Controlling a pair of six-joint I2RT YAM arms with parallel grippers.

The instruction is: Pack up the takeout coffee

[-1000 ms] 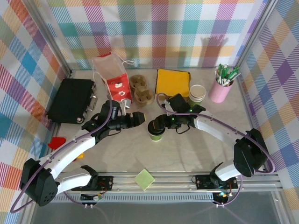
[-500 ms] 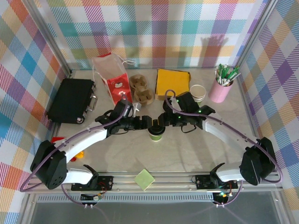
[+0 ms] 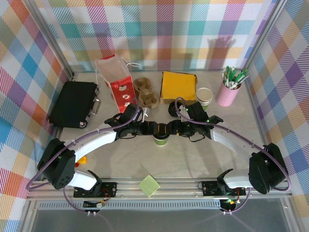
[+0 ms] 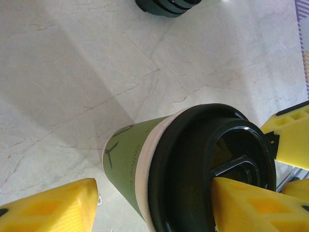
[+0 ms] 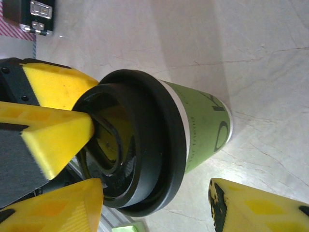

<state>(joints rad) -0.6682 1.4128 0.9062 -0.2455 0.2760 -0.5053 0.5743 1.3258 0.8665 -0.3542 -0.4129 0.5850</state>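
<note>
From above, the takeout coffee (image 3: pixel 161 141) stands upright near the middle of the counter (image 3: pixel 193 154), a little toward its near edge. The left gripper (image 3: pixel 156 128) and the right gripper (image 3: pixel 170 129) meet nose to nose just above its black lid. Along the far edge stand a red paper bag (image 3: pixel 118 82), a cardboard cup carrier (image 3: pixel 146 92), a yellow packet (image 3: pixel 178 86), a stack of lidless cups (image 3: pixel 203 96) and a pink cup of pens (image 3: pixel 229 89). A black case (image 3: pixel 75 104) lies by the left edge. In the left wrist view, the left gripper (image 4: pixel 155 188) is spread wide around the green cup (image 4: pixel 128 164). One yellow finger is clear of the cup wall, and the other finger (image 4: pixel 256 208) overlaps the lid's rim. A yellow finger of the right gripper (image 4: pixel 289 128) shows just beyond the lid, and a stack of black lids (image 4: pixel 161 5) lies farther off. In the right wrist view, the right gripper (image 5: pixel 157 198) is likewise released, one finger beside the lid's rim and the other finger (image 5: pixel 256 208) apart from the cup wall (image 5: pixel 203 130). A finger of the left gripper (image 5: pixel 53 135) reaches over the lid's recess.
</note>
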